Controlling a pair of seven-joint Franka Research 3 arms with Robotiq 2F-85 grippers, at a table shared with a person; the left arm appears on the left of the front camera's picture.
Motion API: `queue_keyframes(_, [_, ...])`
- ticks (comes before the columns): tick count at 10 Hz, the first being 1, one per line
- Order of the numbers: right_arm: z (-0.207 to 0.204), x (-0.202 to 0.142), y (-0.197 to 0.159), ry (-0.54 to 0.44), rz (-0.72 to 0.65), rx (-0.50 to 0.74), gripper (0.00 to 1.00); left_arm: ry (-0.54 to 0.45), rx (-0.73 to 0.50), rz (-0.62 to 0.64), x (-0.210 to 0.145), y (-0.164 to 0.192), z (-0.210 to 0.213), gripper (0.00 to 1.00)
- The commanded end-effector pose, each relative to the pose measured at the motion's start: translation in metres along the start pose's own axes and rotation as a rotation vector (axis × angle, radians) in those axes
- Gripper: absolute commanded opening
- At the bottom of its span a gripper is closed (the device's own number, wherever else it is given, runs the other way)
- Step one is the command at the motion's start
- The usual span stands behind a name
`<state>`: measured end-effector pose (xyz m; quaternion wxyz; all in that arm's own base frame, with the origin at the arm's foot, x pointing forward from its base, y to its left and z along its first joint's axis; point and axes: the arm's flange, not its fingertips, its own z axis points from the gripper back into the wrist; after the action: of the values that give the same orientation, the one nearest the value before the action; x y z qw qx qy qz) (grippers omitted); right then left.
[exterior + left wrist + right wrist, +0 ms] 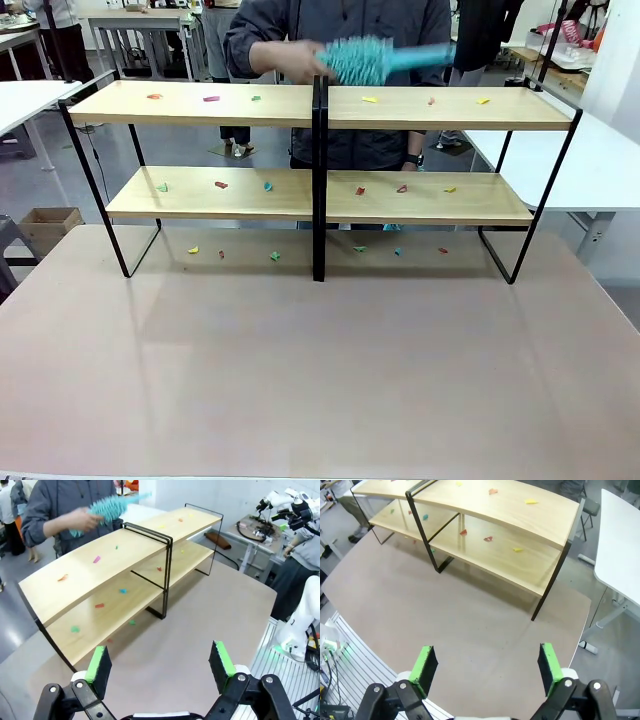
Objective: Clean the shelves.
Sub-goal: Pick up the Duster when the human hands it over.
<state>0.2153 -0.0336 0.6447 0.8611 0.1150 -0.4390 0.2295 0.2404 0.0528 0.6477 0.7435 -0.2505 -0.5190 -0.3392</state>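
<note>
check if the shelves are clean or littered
Littered: small coloured scraps dot both tiers of the shelves and the table beneath.

The shelves (250, 104) are shown in pale wood on a thin black frame, dotted with scraps (211, 98) in orange, pink, green, yellow, red and teal. A teal brush (365, 60) is seen at 12 o'clock against a grey jacket (400, 30), and a plain pinkish-beige table (320, 360) at 6 o'clock. Green pads (97, 661) are set on black at 6 o'clock in the wrist views.

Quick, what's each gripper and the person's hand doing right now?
Left gripper: open, empty.
Right gripper: open, empty.
Person's hand: holding a teal bristly brush.
</note>
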Motion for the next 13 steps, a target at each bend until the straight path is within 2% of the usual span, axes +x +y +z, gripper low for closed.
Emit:
queue_keyframes(1, [-0.001,0.007,-0.004,-0.025,0.002,0.032,1.0,0.003,0.005,-0.001,-0.004,0.005,-0.004,1.0])
queue_keyframes(2, [-0.003,0.01,-0.007,-0.02,-0.009,0.046,1.0,0.025,0.016,0.022,-0.008,0.009,-0.006,1.0])
queue_keyframes(3, [-0.004,0.011,-0.006,-0.024,-0.009,0.055,1.0,0.106,0.048,0.062,-0.011,0.012,-0.008,1.0])
queue_keyframes(4, [-0.006,0.011,-0.004,-0.034,-0.008,0.064,1.0,0.012,0.007,0.012,-0.003,0.004,-0.003,1.0])
queue_keyframes(7, [-0.011,0.02,-0.004,-0.078,0.017,0.136,1.0,0.012,0.007,0.012,-0.003,0.004,-0.003,1.0])
queue_keyframes(13, [-0.003,0.038,-0.011,-0.11,0.074,0.16,1.0,0.012,0.007,0.012,-0.003,0.004,-0.003,1.0])
